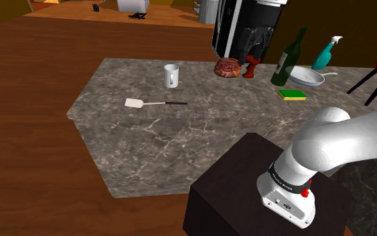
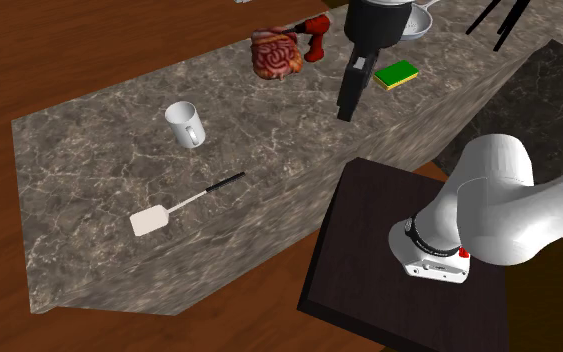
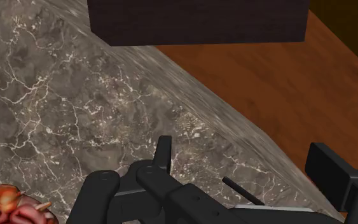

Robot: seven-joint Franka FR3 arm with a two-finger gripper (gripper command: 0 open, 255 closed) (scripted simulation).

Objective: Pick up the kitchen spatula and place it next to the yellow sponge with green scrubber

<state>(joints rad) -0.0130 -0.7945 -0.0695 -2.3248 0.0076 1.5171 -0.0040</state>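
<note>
While the gripper [image 1: 256, 53] hangs above the far part of the stone counter [image 1: 180, 141], its two fingers spread apart with nothing between them, the spatula [image 1: 155, 103] lies flat on the counter well apart from it, toward the shoulder view's left. Its pale blade points left and its dark handle points right. A white mug [image 1: 171, 76] stands near the spatula. The yellow-and-green sponge [image 1: 292, 94] lies near the gripper, on the shoulder view's right.
</note>
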